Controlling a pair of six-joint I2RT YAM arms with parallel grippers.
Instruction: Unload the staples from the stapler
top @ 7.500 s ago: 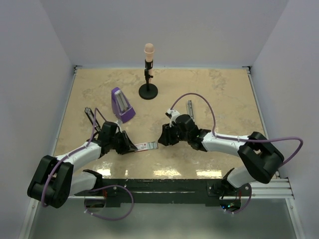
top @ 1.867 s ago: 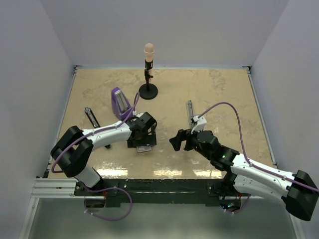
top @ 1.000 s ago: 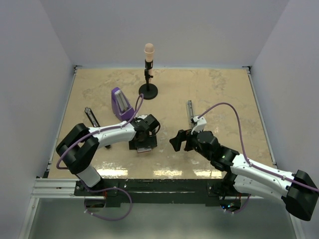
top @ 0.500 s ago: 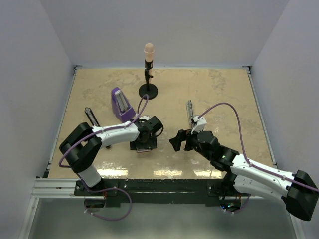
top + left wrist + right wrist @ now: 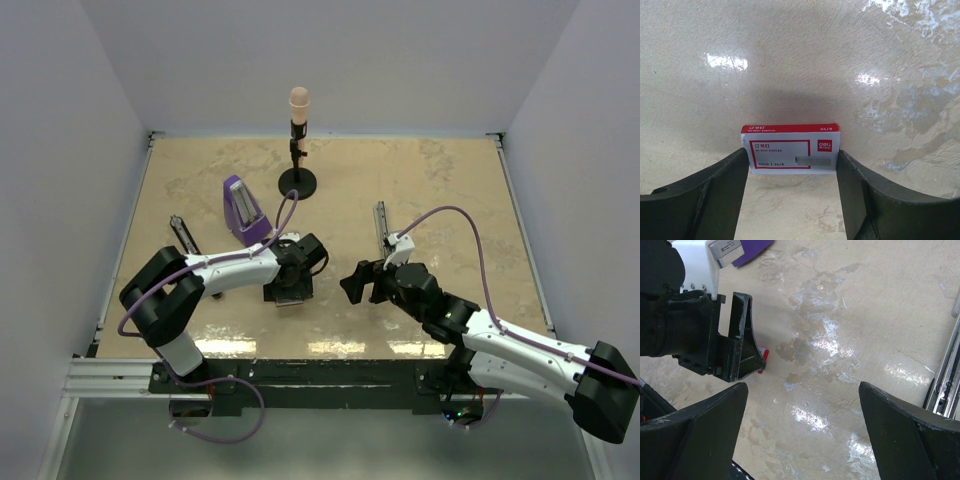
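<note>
stapler: slim black bar lying flat near the table's left edge, well apart from both grippers. It is probably stiff, light and smooth-sided, so it is best pinched across its narrow body near the middle.
metal bar: silvery ribbed strip lying flat, near the right gripper on its far side (its edge shows in the right wrist view). Likely light and rigid, and hard to lift off a glossy top, so take it by the long edges.
left gripper: fingers pressed on both ends of the box, a red-and-white cardboard pack.
right gripper: fingers wide apart, empty.
table: beige, marbled, glossy.
</note>
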